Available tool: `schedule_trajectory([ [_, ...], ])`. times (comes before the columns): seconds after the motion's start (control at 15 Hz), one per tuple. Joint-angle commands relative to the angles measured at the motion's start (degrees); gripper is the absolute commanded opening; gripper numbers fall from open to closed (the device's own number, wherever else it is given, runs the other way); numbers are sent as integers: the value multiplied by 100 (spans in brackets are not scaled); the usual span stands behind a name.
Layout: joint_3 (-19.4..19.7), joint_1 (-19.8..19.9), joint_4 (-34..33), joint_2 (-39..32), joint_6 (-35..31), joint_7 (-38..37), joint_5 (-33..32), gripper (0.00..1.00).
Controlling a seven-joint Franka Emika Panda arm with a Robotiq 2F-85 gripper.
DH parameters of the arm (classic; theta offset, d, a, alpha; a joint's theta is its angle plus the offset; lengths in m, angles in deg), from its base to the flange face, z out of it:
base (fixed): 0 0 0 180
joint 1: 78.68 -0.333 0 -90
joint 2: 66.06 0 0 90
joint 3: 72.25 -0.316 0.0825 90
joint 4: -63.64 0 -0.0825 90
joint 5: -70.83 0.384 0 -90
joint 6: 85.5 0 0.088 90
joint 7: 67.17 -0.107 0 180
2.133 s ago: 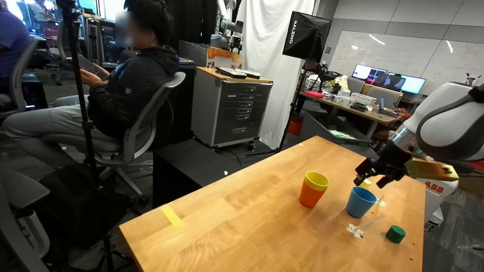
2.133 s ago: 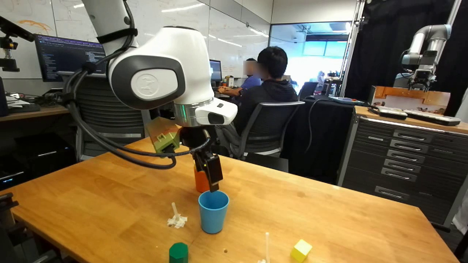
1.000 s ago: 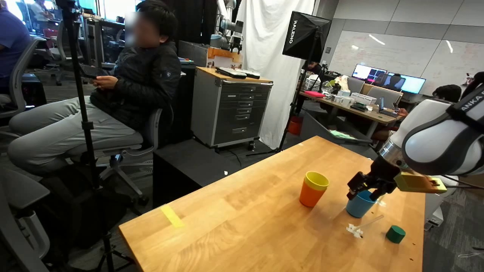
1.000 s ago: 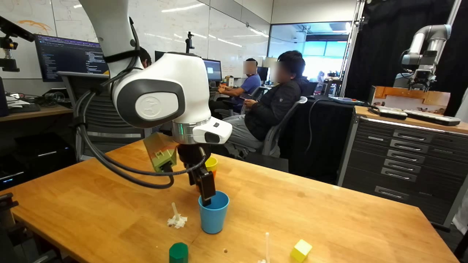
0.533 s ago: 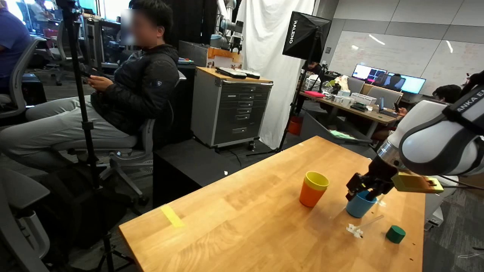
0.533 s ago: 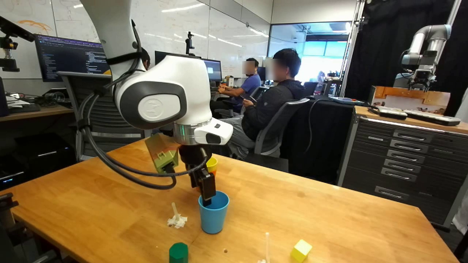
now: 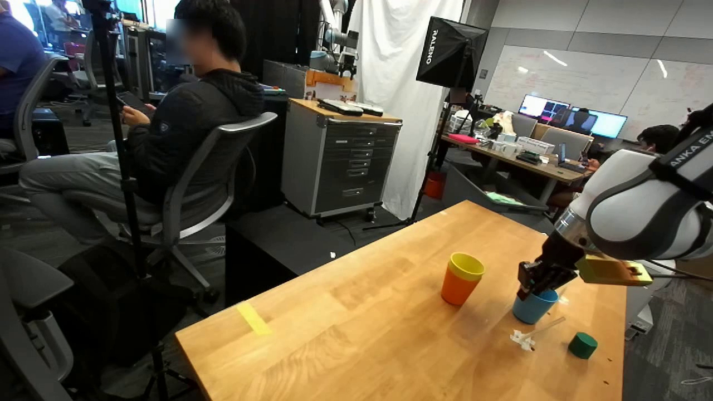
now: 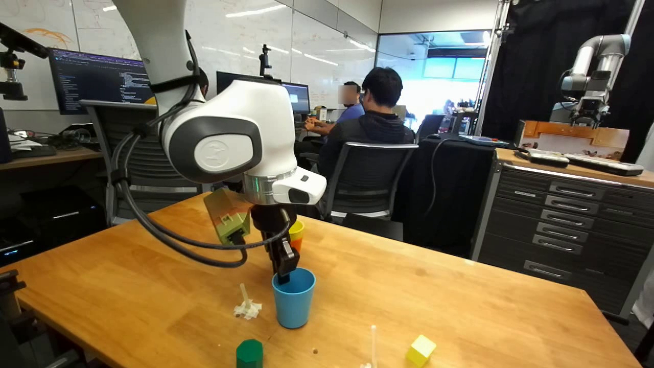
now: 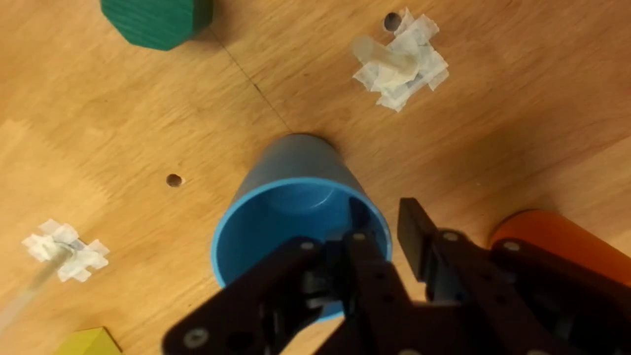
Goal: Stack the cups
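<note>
The blue cup stands upright on the table, its mouth facing up toward the wrist camera. My gripper straddles its rim: one finger reaches inside the cup, the other hangs outside on the side of the red-orange cup. Between the cup wall and the outside finger a strip of table still shows, so the jaws are partly narrowed but not pressed together. In an exterior view the yellow cup sits nested in the red-orange cup, upright; the wrist view does not show the yellow one.
A dark green block lies near the blue cup, and a yellow cube sits farther along the table. Two thin pegs held by white tape, one of them a near peg, stand up from the tabletop on either side of the blue cup.
From above the blue cup my gripper has come down over its rim. Its fingers have since drawn closer together, and the cup has shifted slightly. The nested pair has stayed put.
</note>
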Motion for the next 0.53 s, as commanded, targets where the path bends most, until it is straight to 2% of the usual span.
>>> schedule_trajectory([
  [0.0, -81, 65, -61, -12, 25, 5, 43, 1],
  [0.47, -84, 30, 29, 137, 79, -29, 59, 2],
])
